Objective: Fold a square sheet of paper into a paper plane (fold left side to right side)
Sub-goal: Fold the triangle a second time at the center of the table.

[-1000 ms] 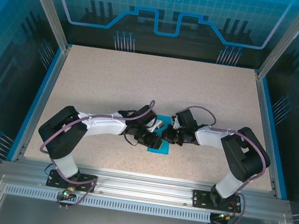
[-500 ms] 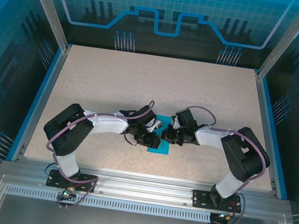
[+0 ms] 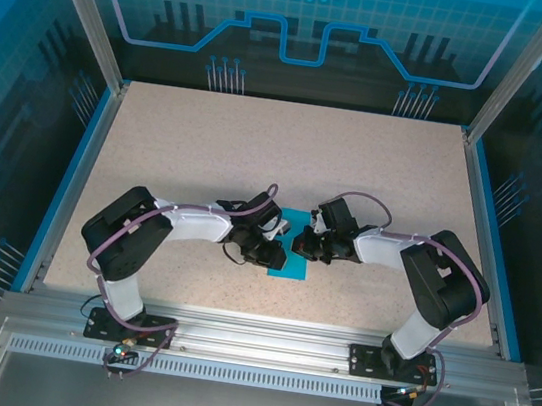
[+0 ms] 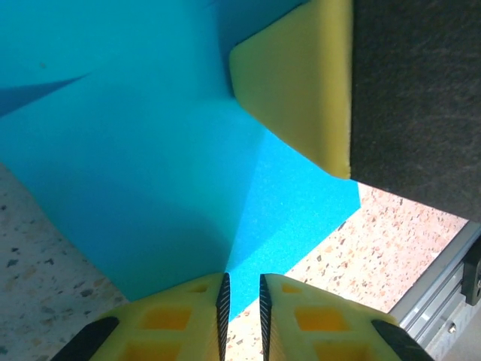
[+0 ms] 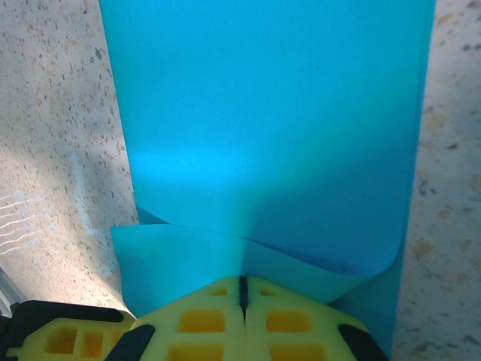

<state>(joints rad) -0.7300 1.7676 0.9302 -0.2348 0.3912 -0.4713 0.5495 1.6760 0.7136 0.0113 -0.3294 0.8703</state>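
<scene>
Top external view: find the sheet of paper point(image 3: 288, 270) about midway between the left and right edges of the tabletop point(image 3: 207, 154), nearer to the near edge than to the far one, partly hidden under both arms point(image 3: 197, 223). Note the right end effector point(image 5: 242, 286) fully closed and, by the look of it, clamped on a raised, curled layer of the sheet. Note the left end effector point(image 4: 242, 280) almost together, with only a thin slit remaining and a corner of the paper reaching toward that slit; cannot tell about a real pinch there. Probably in the middle of bringing one side over onto the other, with the crease not yet pressed flat.

To do this step well:
- Hold the right clamp firm as an anchor, without pulling sideways.
- Finish closing the left one only with the paper edge truly inside the slit; otherwise, risk of pushing the sheet away across the tabletop.
- Carry the lifted layer low and slowly.
- Match edge to edge and corner to corner before any pressing.
- Press the crease from the middle outward, not from one end.
- Avoid dragging: easy wrinkling and sliding to be expected from such thin paper.
- Release only after laying the layer flat.
</scene>
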